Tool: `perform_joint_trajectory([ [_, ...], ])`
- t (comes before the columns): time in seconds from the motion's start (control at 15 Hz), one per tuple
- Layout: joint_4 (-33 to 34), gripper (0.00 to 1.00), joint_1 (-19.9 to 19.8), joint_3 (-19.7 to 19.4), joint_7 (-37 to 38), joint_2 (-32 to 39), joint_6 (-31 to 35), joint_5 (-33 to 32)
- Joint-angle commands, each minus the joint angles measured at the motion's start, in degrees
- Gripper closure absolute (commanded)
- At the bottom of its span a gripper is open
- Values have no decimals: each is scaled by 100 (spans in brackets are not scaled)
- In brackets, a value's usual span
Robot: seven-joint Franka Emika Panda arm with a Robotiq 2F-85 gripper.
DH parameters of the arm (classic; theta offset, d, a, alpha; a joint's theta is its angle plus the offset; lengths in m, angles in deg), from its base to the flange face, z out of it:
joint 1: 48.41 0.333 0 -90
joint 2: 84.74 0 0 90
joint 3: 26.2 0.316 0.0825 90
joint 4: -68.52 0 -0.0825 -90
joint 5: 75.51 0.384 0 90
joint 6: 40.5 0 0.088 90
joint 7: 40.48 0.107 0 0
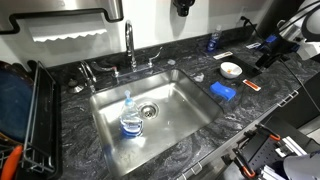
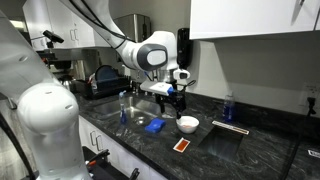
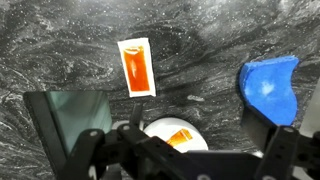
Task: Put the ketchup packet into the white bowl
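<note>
The white bowl lies under my gripper in the wrist view, and a small red-orange ketchup packet lies inside it. A second, larger red-orange packet lies flat on the dark counter beyond the bowl. The gripper is open and empty, and its fingers stand wide apart above the bowl. In an exterior view the gripper hangs a little above the bowl, with the flat packet in front. The bowl and flat packet also show by the sink.
A blue sponge lies beside the bowl, also seen in both exterior views. A blue-capped clear bottle stands in the steel sink. The faucet and another bottle are at the back.
</note>
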Motion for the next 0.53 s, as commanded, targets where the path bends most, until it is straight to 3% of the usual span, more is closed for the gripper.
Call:
perform_joint_trajectory([
  [0.0, -27, 0, -198, 67, -122, 440, 521, -135],
  [0.47, 175, 0, -280, -38, -653, 1279, 874, -369],
])
